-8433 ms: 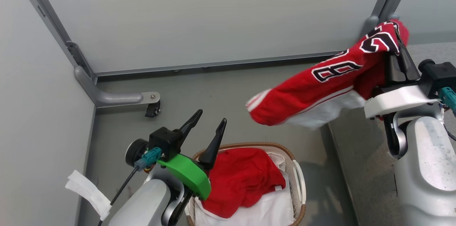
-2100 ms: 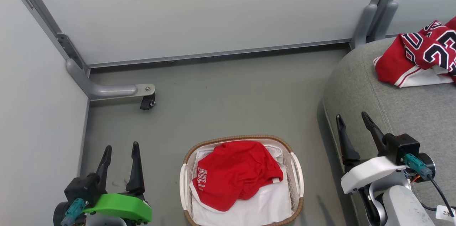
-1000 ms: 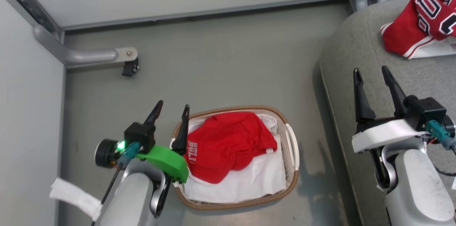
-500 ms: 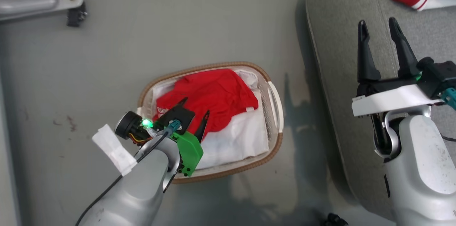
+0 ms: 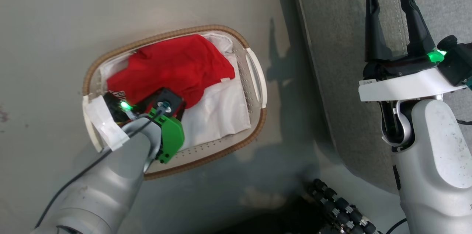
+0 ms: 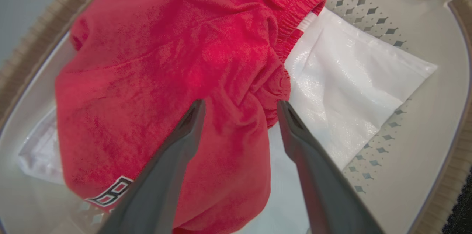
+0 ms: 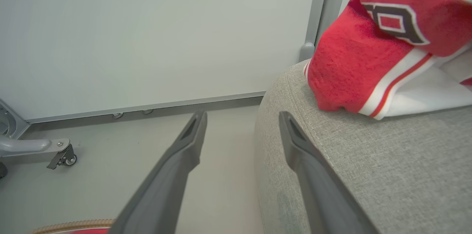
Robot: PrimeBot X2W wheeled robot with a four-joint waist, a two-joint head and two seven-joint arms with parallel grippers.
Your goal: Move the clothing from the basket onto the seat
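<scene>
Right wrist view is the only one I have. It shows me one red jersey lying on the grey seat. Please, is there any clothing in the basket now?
Observer: Yes. A red garment lies in the basket, on top of a white liner.
Operator: And the left claw, where is it?
Observer: The left claw is coming down into the basket, open, with its fingers still above the red garment. It has not closed on it.
Operator: Has this garment a number also?
Observer: No number shows. There is only a bit of lettering at its edge, beside one finger.
</scene>
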